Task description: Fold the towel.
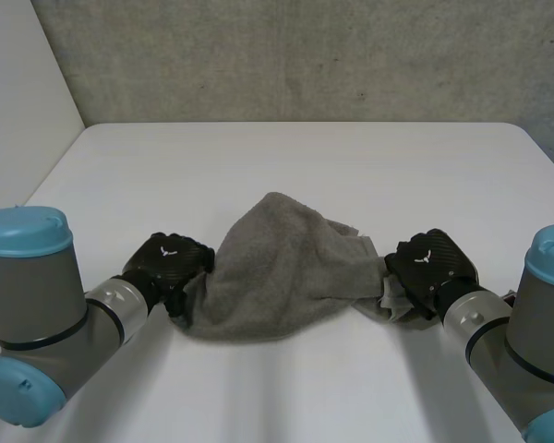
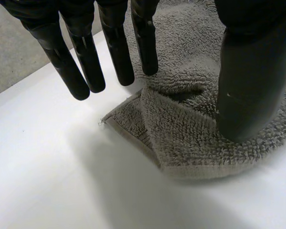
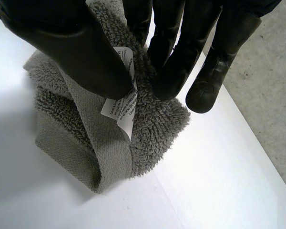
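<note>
Your left arm (image 1: 39,309) and right arm (image 1: 534,337) come in at the near corners of the head view, each ending at one side of the towel (image 1: 277,272). You have a grey terry towel bunched into a rumpled hump between the two hands, on the near half of the table (image 1: 305,166). A flat woven hem (image 2: 128,131) runs along its edge.

Your left hand (image 1: 172,262) sits at the towel's left edge. In its wrist view the fingers (image 2: 114,52) are straight and spread, tips over the hem corner and the bare table. The thumb (image 2: 252,81) stands apart from them over the pile, so this hand is released and grips nothing.

Your right hand (image 1: 430,262) is at the towel's right end and is grasping it. Its thumb and fingers pinch a folded corner between them, and a white printed label (image 3: 120,102) sticks out at the thumb tip.

You're working on a smooth white tabletop. Behind it stands a rough grey wall (image 1: 305,55), with a plain white panel (image 1: 18,83) to the left
</note>
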Motion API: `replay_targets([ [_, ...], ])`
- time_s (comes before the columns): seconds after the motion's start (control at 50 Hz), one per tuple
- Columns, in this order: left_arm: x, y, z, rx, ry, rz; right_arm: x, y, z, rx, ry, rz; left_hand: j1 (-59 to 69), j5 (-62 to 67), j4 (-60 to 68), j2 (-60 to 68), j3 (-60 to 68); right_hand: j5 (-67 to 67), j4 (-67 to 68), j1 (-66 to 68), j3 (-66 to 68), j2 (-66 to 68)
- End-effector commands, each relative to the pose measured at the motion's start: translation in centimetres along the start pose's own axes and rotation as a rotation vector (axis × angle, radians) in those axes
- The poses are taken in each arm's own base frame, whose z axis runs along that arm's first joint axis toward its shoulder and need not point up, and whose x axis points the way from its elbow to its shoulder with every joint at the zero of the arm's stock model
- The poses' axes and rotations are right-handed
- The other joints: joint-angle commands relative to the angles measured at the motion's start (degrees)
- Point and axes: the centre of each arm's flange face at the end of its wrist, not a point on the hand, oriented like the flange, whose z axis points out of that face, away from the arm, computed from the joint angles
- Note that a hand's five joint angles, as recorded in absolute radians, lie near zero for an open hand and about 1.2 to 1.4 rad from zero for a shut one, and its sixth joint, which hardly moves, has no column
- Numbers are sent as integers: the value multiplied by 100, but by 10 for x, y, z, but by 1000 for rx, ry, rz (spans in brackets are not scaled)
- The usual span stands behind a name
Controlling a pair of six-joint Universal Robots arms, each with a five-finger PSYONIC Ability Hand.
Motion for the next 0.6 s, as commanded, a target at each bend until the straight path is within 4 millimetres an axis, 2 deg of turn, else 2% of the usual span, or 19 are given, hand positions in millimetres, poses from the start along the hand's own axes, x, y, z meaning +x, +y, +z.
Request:
replay_targets([
  [0.02, 5, 6, -5, -23, 25, 103, 0, 6, 5, -17, -5, 5, -555, -1458, -595, -544, -524, 402, 331, 381, 313, 536],
  [0.26, 7, 13, 2, -31, 50, 118, -3, 9, 8, -26, -15, 7, -403, -1306, -444, -392, -372, 402, 331, 381, 313, 536],
  [0.36, 5, 13, 9, -23, 41, 122, -1, 7, 9, -22, -11, 6, 438, -465, 397, 449, 469, 402, 331, 381, 313, 536],
  [0.4, 2, 8, 14, -3, 28, 124, 1, 5, 10, -14, -2, 5, 1926, 1023, 1886, 1937, 1957, 402, 331, 381, 313, 536],
  [0.42, 2, 8, 14, -3, 28, 124, 1, 5, 10, -14, -2, 5, 1935, 1032, 1894, 1946, 1966, 402, 331, 381, 313, 536],
  [0.46, 2, 4, 21, 18, 26, 133, 6, 0, 13, 2, 16, 3, 3308, 2405, 3267, 3319, 3339, 402, 331, 381, 313, 536],
  [0.48, 2, 4, 21, 18, 26, 133, 6, 0, 13, 2, 16, 3, 3314, 2411, 3274, 3325, 3345, 402, 331, 381, 313, 536],
  [0.52, 3, 3, 30, 28, 24, 139, 12, -6, 18, 22, 35, 2, 4503, 3600, 4463, 4514, 4534, 402, 331, 381, 313, 536],
  [0.6, 3, 2, 40, 34, 25, 144, 17, -9, 26, 32, 48, 1, 4506, 3603, 4466, 4517, 4537, 402, 331, 381, 313, 536],
])
